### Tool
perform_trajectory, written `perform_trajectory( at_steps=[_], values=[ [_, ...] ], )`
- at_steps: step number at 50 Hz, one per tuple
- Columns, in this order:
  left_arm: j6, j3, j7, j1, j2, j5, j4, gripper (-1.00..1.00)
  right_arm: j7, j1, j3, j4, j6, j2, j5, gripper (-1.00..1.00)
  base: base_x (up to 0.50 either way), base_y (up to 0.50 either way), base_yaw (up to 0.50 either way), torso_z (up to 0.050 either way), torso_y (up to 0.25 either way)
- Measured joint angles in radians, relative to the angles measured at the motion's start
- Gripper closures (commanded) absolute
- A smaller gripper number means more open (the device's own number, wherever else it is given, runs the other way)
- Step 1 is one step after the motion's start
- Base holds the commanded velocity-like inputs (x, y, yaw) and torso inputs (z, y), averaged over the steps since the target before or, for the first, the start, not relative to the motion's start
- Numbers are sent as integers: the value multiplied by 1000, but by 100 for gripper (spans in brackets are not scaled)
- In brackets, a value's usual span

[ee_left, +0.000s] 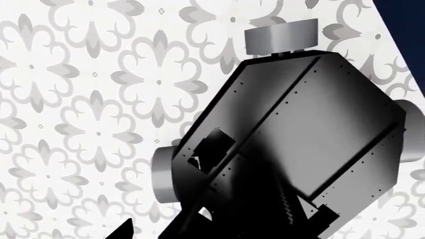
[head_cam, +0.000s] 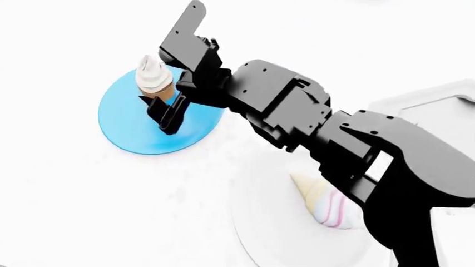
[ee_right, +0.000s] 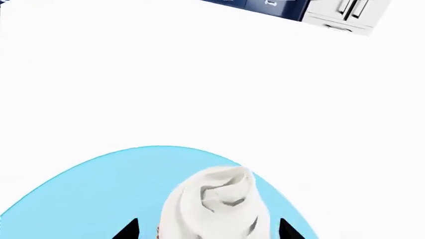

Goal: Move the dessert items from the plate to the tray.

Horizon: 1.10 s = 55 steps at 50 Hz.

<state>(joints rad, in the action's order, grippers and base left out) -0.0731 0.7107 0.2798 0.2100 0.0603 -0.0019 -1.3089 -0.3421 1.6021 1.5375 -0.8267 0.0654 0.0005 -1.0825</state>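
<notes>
Cupcake: stood upright on the blue plate, near its far edge, between the fingers of the right gripper.
Cone: lay on its side on a round white dish, partly hidden by the right arm, well apart from the cupcake.
Tray: only a corner showed at the right edge of the head view, with nothing visible on it.
Right gripper: jaws spread wide, one finger on each side of the cupcake. In the wrist view both tips flanked the wrapper with a gap showing, so it was not yet clamped.
Left gripper: its camera faced the patterned floor and the robot's base. Only a dark tip showed at the frame edge, so I could not tell whether it was open or closed.
Handling, cupcake: probably light. The frosting swirl looked soft and easily smeared, and the wrapper firmer.
Where to hold: low on the wrapper from both sides, below the frosting, with a gentle squeeze to keep it upright.
Handling, cone: tapered and likely to roll. The wide striped end looked the better grip.
Risk: closing too high would crush the swirl, and an off-centre pinch could tip the cupcake.
</notes>
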Motion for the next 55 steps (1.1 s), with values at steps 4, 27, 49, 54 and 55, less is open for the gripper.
perform_trajectory(
  at_steps=[4,27,49,54,55],
  values=[
    [0,1,1,0,0,0,0,-100,13,-3,2,1,17,0,13,-100,0,0,0,0,0],
    [0,5,1,-2,0,1,0,-100,34,23,4,10,30,0,-61,100,0,0,0,0,0],
    [68,-8,-42,-45,23,6,0,-100,353,275,-5,296,65,297,-329,100,0,0,0,0,0],
    [91,-20,-58,-65,28,6,0,-100,484,287,-4,456,118,447,-393,100,0,0,0,0,0],
    [96,-22,-61,-69,30,7,0,-100,512,286,-4,490,126,478,-406,100,0,0,0,0,0]
  ],
)
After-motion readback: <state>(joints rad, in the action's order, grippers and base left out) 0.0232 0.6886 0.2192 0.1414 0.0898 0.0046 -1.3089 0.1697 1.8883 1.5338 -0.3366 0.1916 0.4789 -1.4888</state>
